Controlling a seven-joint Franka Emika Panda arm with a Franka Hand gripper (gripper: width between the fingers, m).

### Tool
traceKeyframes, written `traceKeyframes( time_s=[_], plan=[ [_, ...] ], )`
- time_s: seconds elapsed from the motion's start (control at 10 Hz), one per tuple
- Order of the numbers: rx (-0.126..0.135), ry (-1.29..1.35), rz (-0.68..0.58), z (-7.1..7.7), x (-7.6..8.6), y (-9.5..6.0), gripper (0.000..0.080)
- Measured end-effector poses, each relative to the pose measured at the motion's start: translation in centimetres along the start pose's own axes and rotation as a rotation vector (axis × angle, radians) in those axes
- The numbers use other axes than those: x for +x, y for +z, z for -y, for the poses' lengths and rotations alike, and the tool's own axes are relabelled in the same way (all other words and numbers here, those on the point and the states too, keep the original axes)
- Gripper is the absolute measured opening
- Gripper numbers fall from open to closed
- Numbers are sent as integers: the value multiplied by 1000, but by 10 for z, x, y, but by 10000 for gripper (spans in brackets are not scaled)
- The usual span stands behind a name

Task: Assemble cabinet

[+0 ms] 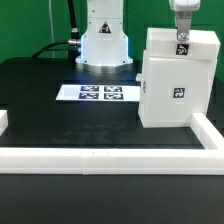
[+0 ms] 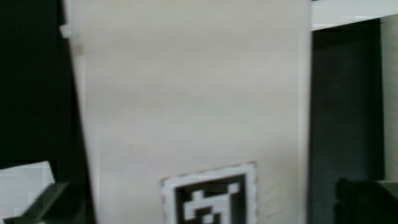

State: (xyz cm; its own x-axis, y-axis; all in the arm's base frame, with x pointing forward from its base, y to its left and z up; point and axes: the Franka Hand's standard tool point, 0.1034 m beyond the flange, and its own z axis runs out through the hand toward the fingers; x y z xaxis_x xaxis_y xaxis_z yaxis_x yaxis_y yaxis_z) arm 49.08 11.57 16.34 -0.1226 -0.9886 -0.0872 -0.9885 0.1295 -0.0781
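Observation:
The cabinet (image 1: 175,85) is a tall white boxy body standing upright at the exterior view's right, inside the corner of the border rail, with a tag on its front and one on its top. My gripper (image 1: 182,33) hangs just over its top face. In the wrist view the cabinet's white top (image 2: 187,90) with its tag (image 2: 214,200) fills the picture. My gripper (image 2: 205,212) is open, its dark fingers (image 2: 43,205) standing wide on either side of the body, with a gap showing on one side. The hollow shelf side is hidden.
The marker board (image 1: 100,93) lies flat on the black table in front of the robot base (image 1: 105,45). The long low white border rail (image 1: 100,156) runs along the front and turns up both sides, close beside the cabinet at the exterior view's right.

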Motion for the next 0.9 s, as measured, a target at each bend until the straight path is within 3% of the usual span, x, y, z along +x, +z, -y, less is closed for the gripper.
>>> traceKeyframes(
  time_s=[0.3, 0.7, 0.9],
  plan=[
    [9, 14, 29, 2, -2, -5, 796],
    [48, 41, 68, 10, -7, -23, 798],
    [46, 42, 67, 9, -6, -22, 798]
  ],
)
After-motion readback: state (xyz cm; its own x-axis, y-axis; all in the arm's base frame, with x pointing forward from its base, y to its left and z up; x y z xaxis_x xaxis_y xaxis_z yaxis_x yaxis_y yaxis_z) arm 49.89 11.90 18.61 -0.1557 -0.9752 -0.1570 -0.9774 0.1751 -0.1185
